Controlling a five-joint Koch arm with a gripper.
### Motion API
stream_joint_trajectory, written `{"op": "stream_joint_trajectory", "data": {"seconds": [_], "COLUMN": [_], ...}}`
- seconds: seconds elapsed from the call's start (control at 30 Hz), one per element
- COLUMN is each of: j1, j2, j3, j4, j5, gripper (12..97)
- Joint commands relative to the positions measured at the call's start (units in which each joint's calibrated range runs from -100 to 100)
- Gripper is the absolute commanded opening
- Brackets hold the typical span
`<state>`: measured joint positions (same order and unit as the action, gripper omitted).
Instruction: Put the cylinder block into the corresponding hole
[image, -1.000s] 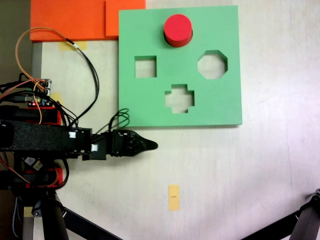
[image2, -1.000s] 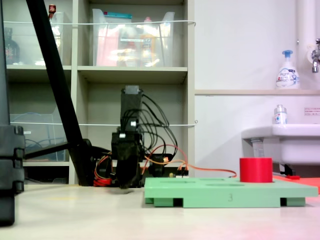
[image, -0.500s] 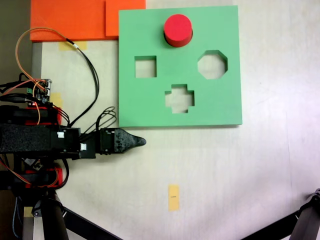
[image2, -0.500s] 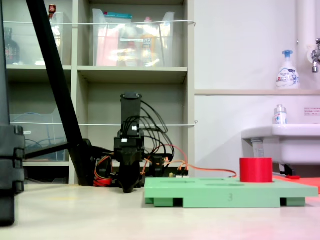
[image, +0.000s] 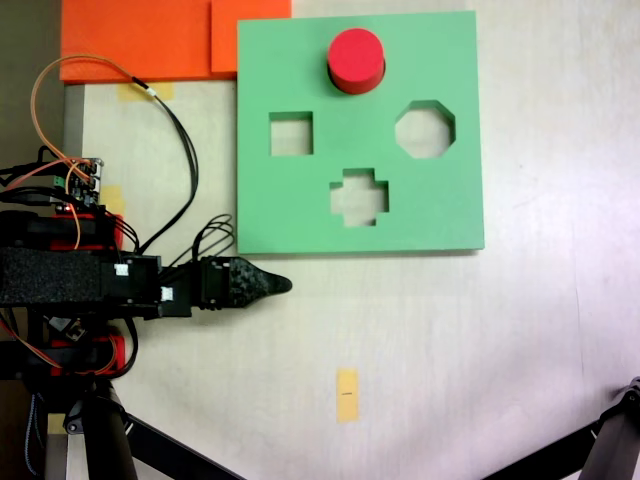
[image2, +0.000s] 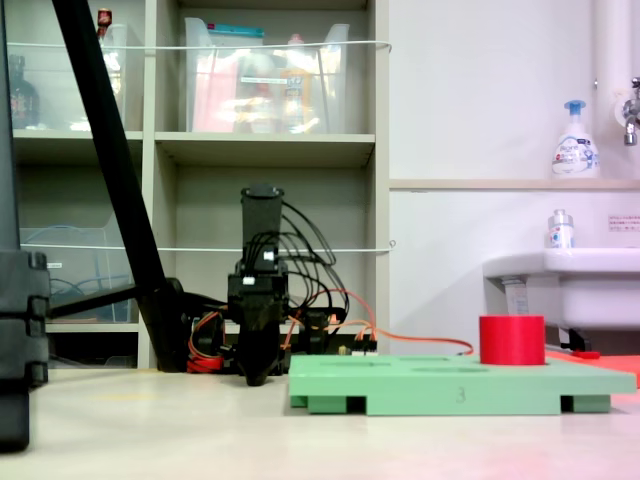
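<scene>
While the red cylinder (image: 356, 60) already sits in its round hole at the green board's (image: 440, 215) far edge, the claw (image: 281, 284) rests low beside the board, empty, seemingly pinched together, so I judge nothing remains but parking.

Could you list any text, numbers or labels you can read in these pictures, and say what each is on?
"3": on the front edge of the green foam board.
Pump bottle label: too blurred to read.
Small bottle label: too small to read.
Wall sign at the right edge: unreadable.
</scene>
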<state>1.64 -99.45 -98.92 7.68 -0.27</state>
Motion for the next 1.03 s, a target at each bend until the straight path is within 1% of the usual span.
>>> {"op": "stream_joint_trajectory", "data": {"seconds": [0.0,1.0], "j1": [-0.1,-0.1], "j2": [-0.5,-0.5], "j3": [-1.1,-1.1], "j4": [-5.4,-5.4], "j5": [0.3,0.3], "gripper": [50.3,50.3]}}
